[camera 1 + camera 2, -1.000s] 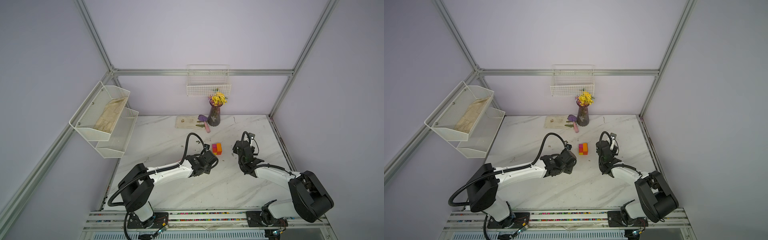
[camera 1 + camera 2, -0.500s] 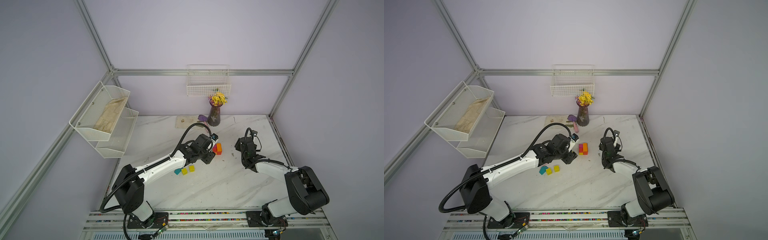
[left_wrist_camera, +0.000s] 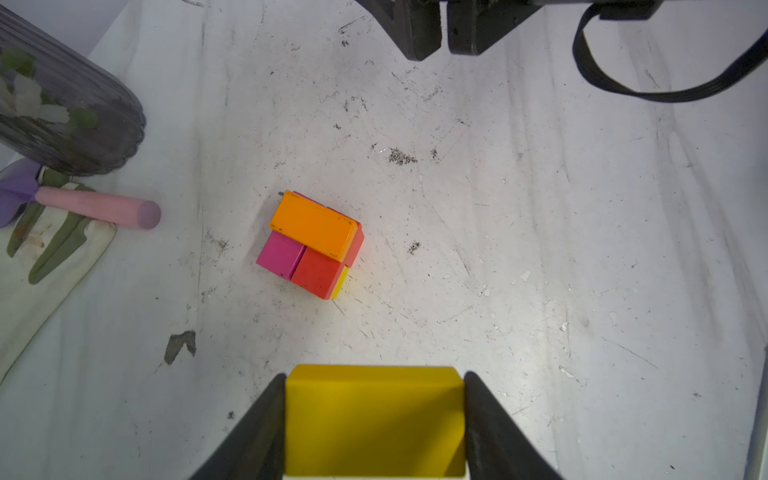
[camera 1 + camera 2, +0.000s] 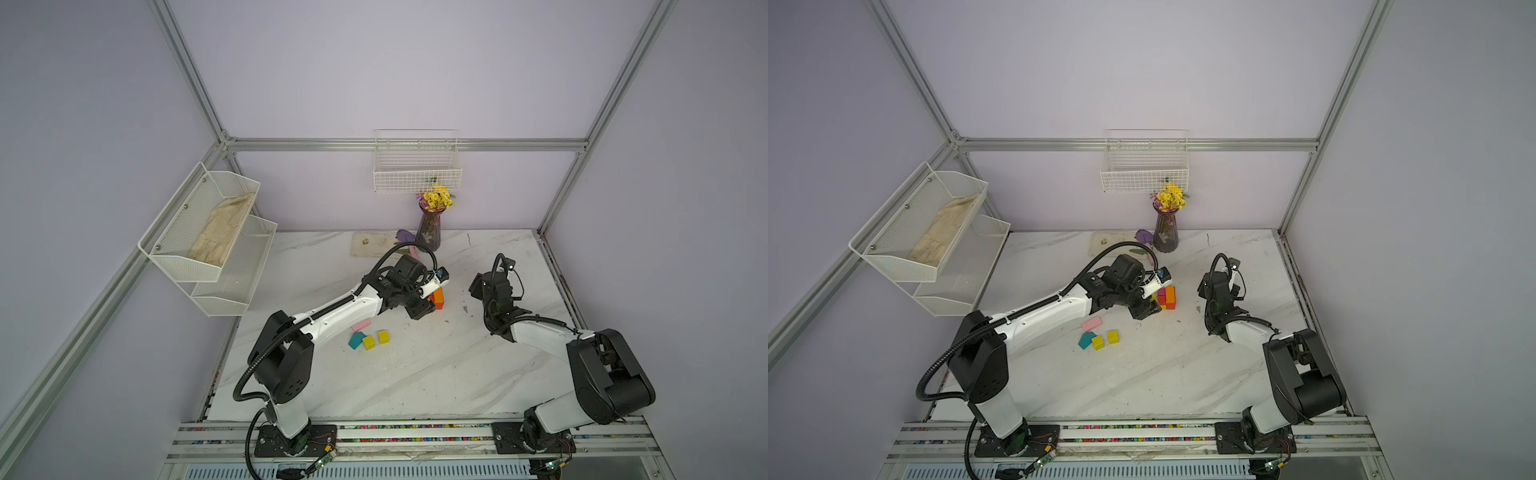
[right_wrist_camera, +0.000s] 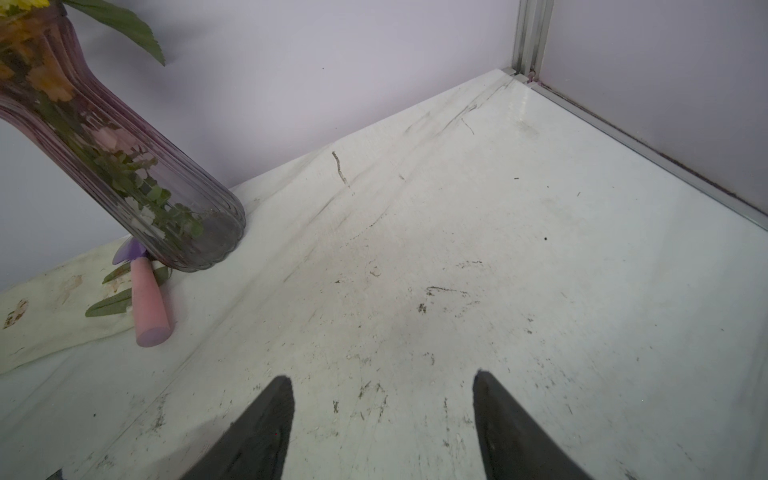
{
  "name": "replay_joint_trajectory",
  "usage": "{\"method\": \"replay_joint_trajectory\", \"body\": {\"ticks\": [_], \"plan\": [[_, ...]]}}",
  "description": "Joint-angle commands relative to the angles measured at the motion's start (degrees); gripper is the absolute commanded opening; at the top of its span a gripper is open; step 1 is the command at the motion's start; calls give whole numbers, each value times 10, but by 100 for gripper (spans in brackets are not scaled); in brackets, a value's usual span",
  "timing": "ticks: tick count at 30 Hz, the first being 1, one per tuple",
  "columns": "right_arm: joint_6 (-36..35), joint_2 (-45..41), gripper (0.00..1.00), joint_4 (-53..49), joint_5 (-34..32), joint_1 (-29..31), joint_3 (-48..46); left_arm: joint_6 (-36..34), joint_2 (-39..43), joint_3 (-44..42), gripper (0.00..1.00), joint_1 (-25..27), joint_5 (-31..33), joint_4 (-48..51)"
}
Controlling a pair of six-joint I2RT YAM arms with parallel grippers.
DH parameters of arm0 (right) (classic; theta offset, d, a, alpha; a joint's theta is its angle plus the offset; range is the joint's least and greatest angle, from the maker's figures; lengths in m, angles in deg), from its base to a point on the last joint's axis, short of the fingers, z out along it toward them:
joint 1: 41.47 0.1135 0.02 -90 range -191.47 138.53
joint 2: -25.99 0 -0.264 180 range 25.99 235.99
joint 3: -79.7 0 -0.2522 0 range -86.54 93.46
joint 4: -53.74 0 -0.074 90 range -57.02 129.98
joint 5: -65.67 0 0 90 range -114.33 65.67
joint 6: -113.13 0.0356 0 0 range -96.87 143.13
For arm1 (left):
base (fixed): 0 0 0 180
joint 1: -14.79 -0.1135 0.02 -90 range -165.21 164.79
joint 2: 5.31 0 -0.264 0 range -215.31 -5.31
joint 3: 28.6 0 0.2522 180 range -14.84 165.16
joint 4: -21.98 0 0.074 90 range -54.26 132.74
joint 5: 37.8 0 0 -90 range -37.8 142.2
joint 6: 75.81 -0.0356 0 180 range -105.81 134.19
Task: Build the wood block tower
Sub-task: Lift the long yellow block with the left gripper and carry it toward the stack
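Blocks in orange, magenta, red and yellow form the tower, which stands low on the marble table between our two arms. Our left gripper is clamped on a yellow block, held above the table just beside the tower. Our right gripper is spread wide with nothing in it. A pink brick, a teal piece and two yellow cubes lie loose beside our left arm.
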Motion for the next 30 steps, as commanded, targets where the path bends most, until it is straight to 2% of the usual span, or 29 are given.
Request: {"method": "replay_joint_trajectory", "body": {"ticks": [1, 6, 13, 17, 20, 24, 27, 30], "plan": [[2, -8, 70, 20, 6, -3, -4, -49, -35, 99, 31, -17, -40, 37], [2, -9, 70, 20, 11, -3, -5, -67, -114, 198, 29, -27, -71, 117], [2, -9, 70, 20, 12, -4, -6, -113, -153, 239, 24, -33, -73, 145], [1, -7, 70, 20, 11, -4, -5, -151, -148, 235, 23, -35, -94, 143], [1, -6, 70, 20, 10, -4, -4, -188, -143, 243, 3, -35, -97, 139], [1, -7, 70, 20, 10, -4, -4, -229, -112, 203, 1, -35, -109, 93], [1, -8, 70, 20, 11, -4, -6, -229, -87, 153, 0, -36, -65, 24], [2, -13, 70, 20, 10, -3, -9, -243, -84, 144, 0, -38, -58, 10]]}}
